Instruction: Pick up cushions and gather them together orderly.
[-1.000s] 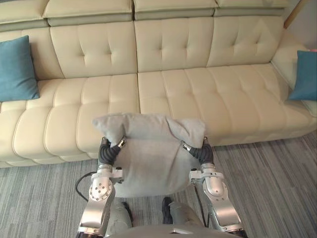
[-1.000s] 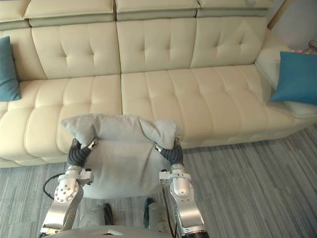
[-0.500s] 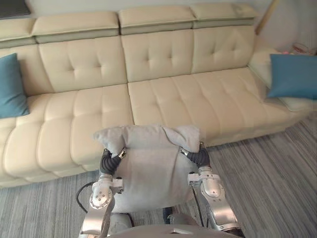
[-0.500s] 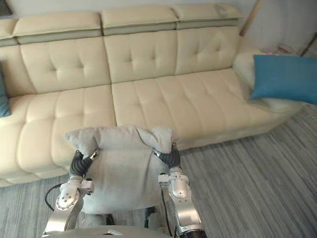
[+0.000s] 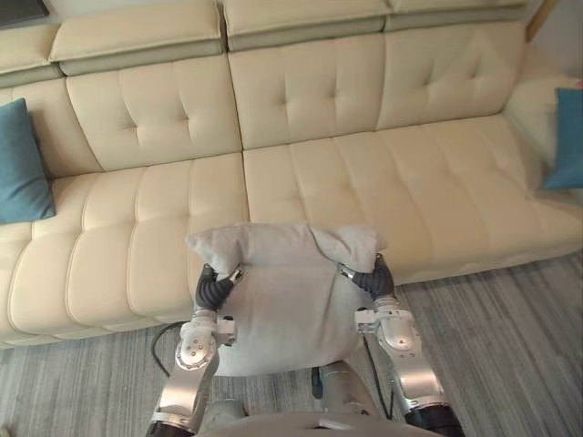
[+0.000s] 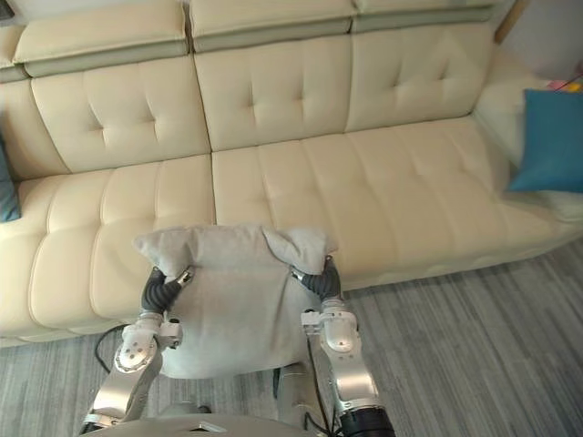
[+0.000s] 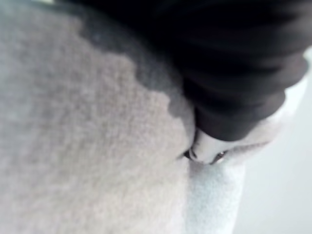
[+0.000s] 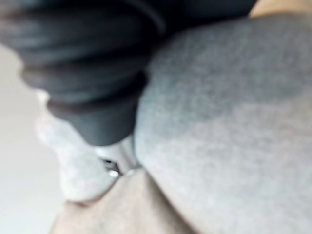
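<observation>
The soft, probably light grey cushion [image 5: 282, 300] hangs between left hand [image 5: 214, 289] at 9 and right hand [image 5: 372, 280] at 3 o'clock; their closure cannot be told.

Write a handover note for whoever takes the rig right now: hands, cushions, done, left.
Left hand: at the grey cushion's upper left corner, buried in the fabric; open or shut cannot be told.
Right hand: the same at the upper right corner.
The grey cushion hangs between both hands, in front of the sofa, near its middle.
The left blue cushion sits at the sofa's left end, the right blue cushion at its right end.
Done: grey cushion picked up.
Left: set it down and gather all three neatly.
</observation>
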